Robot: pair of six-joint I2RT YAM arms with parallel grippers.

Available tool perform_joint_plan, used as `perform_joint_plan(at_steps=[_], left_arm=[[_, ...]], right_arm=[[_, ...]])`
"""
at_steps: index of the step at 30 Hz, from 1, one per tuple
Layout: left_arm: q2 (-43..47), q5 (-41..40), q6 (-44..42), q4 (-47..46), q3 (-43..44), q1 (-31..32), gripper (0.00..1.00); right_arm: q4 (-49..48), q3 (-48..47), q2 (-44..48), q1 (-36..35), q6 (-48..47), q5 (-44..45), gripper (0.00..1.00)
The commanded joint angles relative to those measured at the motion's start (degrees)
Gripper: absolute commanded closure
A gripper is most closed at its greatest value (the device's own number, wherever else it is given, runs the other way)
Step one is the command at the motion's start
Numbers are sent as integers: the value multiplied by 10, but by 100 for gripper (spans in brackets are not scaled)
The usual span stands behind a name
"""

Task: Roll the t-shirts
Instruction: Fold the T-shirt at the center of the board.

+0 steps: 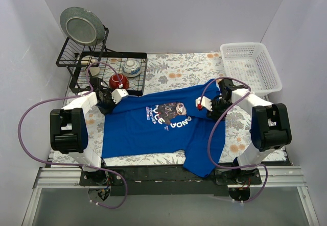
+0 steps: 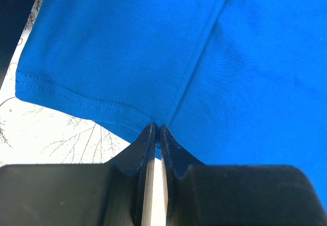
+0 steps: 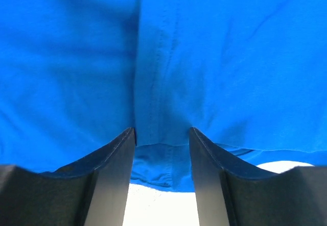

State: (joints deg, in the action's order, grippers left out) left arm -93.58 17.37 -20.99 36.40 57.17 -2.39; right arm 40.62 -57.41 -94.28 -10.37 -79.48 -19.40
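Note:
A royal-blue t-shirt (image 1: 148, 129) with a dark graphic and white lettering lies spread across the table, and one corner hangs over the near edge. My left gripper (image 1: 122, 99) is at the shirt's far left corner. In the left wrist view it (image 2: 156, 129) is shut on the t-shirt's (image 2: 245, 57) edge, where a seam meets the stitched hem. My right gripper (image 1: 202, 106) is at the far right part of the shirt. In the right wrist view it (image 3: 162, 131) stands open, its jaws on either side of a seamed fold of the t-shirt (image 3: 230, 57).
A white basket (image 1: 250, 65) stands at the back right. At the back left a black wire rack (image 1: 76, 78) holds a plate (image 1: 82, 26), a red bowl (image 1: 118, 80) and a white-and-blue bowl (image 1: 132, 68). A floral cloth (image 1: 173, 70) covers the table.

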Motion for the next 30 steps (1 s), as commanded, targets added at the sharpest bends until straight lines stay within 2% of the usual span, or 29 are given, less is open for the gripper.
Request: perform_joint_plan(at_steps=[1,8,9,10,14,16,21,28,30], left_arm=[[17,-6,3,-3,21,2,93],[9,-11,7,-3,28,2,88],[9,-11,8,-2,29,2,84],[9,-10,7,-2,29,3,80],[18,-15,3,-1,33,2,69],[27,-15,-1,2,38,2,62],[38,-6,-8,13,42,2,58],[22,-1,2,11,51,3,57],[20,-1,3,12,56,3,57]], right_arm=[[-25,-9,-18,-1,4,5,49],[-15,-14,-28,-2,6,4,58],[-10,-13,-28,-1,5,4,62],[-6,-14,-26,-2,6,2,71],[13,-28,-11,3,20,-2,83],[29,-42,-7,6,31,-4,83],[76,-70,-31,6,57,-8,70],[62,-82,-47,7,79,-22,69],[66,-89,-56,7,84,-27,75]])
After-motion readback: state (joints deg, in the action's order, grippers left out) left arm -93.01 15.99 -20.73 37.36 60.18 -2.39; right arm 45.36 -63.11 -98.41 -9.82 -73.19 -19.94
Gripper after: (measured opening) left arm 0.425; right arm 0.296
